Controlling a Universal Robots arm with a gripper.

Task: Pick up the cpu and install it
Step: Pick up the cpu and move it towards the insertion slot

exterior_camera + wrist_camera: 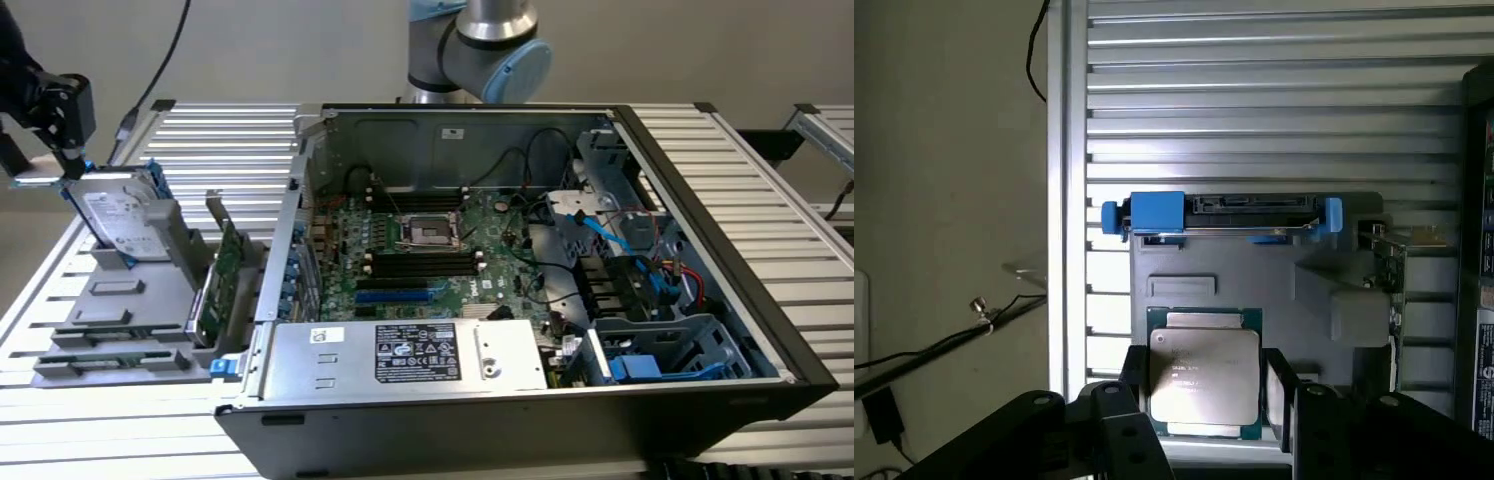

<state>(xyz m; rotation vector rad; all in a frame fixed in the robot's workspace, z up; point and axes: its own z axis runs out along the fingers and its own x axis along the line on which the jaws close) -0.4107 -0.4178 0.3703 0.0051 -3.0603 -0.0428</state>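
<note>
Pincer [1206, 400] of black two-fingered build clasps a small flat square cpu [1204, 375], dull silver metal lid on a thin green board. Fingers [1137, 385] stand wide apart, one against each of two opposite edges. Chip lies level, lid up toward the wrist camera, faint print showing on it. Its outline is a shade off square. The slightly longer axis runs along the fingers and points at the silver rectangular hard drive [1254, 207], square to that drive's upper edge.

Drive stands on edge in a blue bracket, slotted into a grey moulded holder [1324, 290] on the ribbed aluminium counter [1254, 100].

In the exterior view the chip hangs at the far left, above the holder and about level with the drive's top. It is well apart from the black open computer case [747, 280]. Inside the case, the square metal-framed socket [430, 232] sits mid-way on the green motherboard [344, 272]. Grey-and-blue arm [481, 45] rises behind the case.
</note>
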